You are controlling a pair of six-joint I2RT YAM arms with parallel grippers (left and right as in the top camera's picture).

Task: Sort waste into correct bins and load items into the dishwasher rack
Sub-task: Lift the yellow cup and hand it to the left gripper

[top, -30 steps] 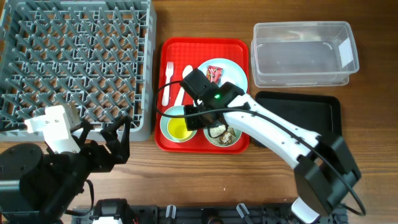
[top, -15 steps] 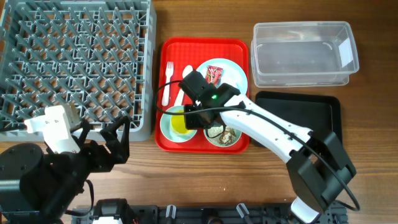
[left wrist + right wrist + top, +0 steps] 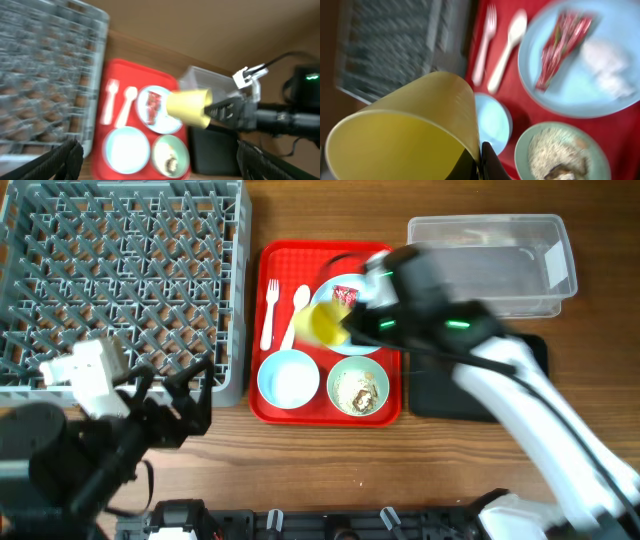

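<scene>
Currently R gripper (image 3: 480,161) clamps rim of yellow cup (image 3: 405,132), cup sideways, aloft over red tray (image 3: 272,270).

Grips the yellow cup (image 3: 322,323) in the right hand (image 3: 347,328), above the red tray (image 3: 275,260). Shows fork (image 3: 268,312) and spoon (image 3: 295,316) just left of the hand, with the empty bowl (image 3: 289,377) and scrap bowl (image 3: 358,387) nearer the robot.

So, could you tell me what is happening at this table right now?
The right fingers are shut on the rim of the yellow cup, holding it tilted in the air above the red tray. The plate with the red wrapper, the two bowls, the fork and the spoon lie on that tray. The left fingers hang open near the dishwasher rack, holding nothing.
</scene>
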